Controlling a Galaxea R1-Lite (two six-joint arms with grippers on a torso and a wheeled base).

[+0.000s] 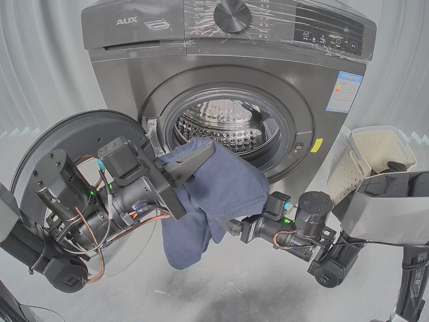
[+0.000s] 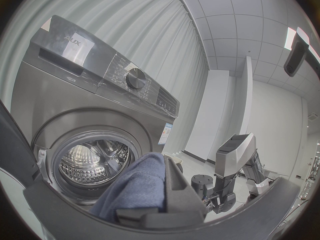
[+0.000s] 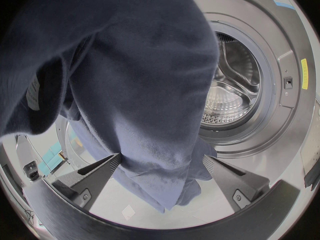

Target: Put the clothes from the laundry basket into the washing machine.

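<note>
Grips blue garment (image 1: 223, 188) just in front of washing machine's (image 1: 223, 68) open drum with left gripper (image 1: 187, 166), pinched tight. Brackets its lower folds with right gripper (image 3: 160, 159), fingers wide. Shows laundry basket (image 1: 380, 148) at machine's right.

Navy garment (image 1: 223, 188) before open washing machine (image 1: 134, 77)

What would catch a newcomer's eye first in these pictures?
A blue garment hangs in mid-air before the open drum of the washer. The left gripper is shut on its top; the right gripper stands open around a lower fold.
</note>
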